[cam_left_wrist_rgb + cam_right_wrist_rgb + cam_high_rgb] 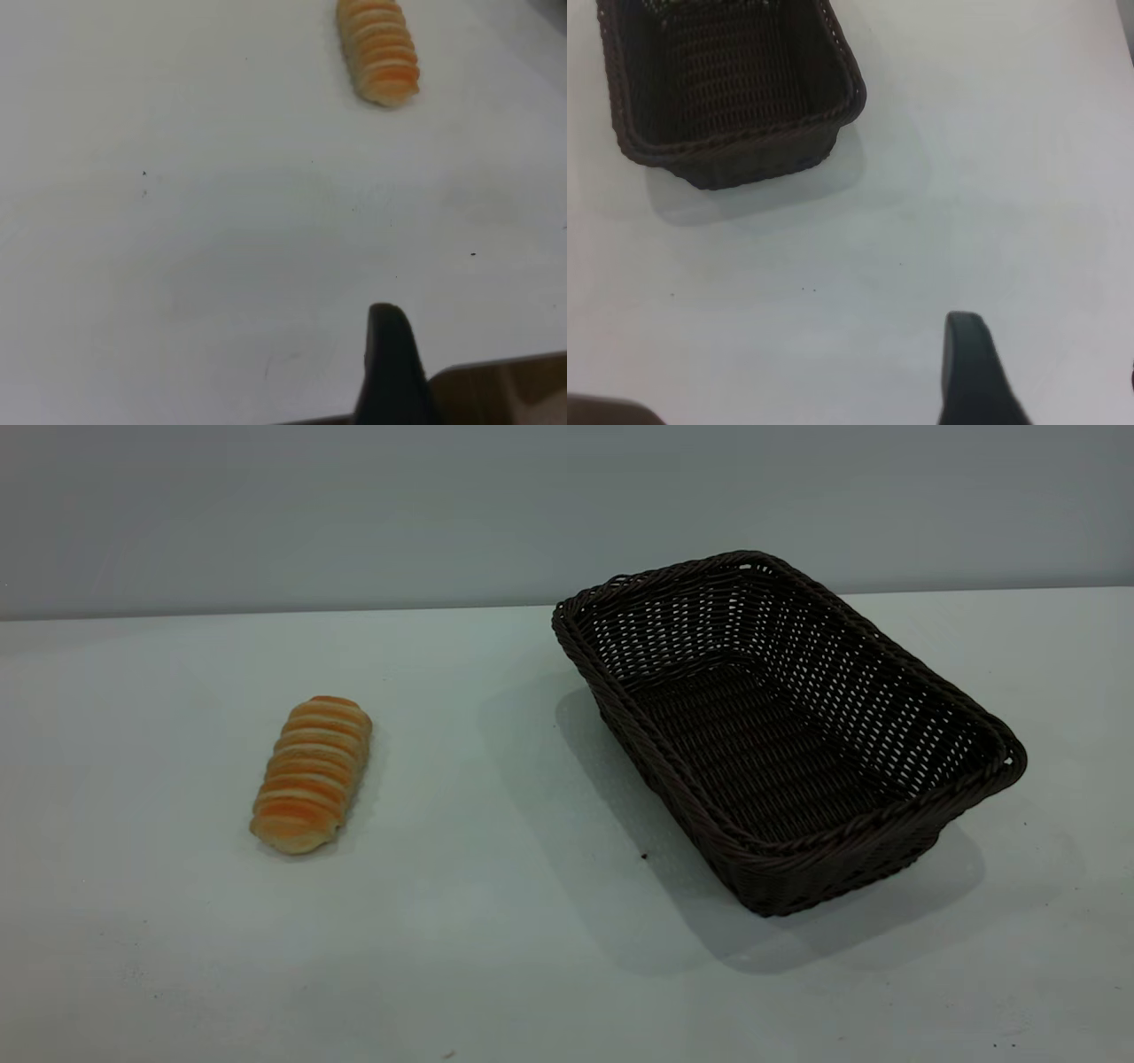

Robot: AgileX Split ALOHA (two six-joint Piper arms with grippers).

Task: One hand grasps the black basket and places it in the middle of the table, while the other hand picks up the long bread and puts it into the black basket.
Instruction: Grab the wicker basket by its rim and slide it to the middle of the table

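Nearest to us, each wrist view shows one dark fingertip of its own gripper: the left gripper point(390, 372) hangs above bare table point(221, 266) with the long bread point(379, 49) well ahead of it, and the right gripper point(970, 372) hangs above the table with the black basket point(726, 88) well ahead. With only one finger showing on the left claw, we cannot tell whether it stands apart or together; the right claw stands open, and neither is holding anything.

We judge that the step in hand is the first approach, nothing yet being grasped. To do it well, we would bring the right claw down over the basket's near short rim point(824, 859) (the braided edge gives a firm bite) and slide or lift it toward the table's middle without tipping it. For the bread, we would close across its narrow width, not its length, and squeeze lightly, since it looks soft.

Farther off in the exterior view, the long bread point(312, 774) lies on the left of the table point(496, 921), the black basket point(921, 691) on the right, well apart.

Our count: one basket, one bread, two grippers.
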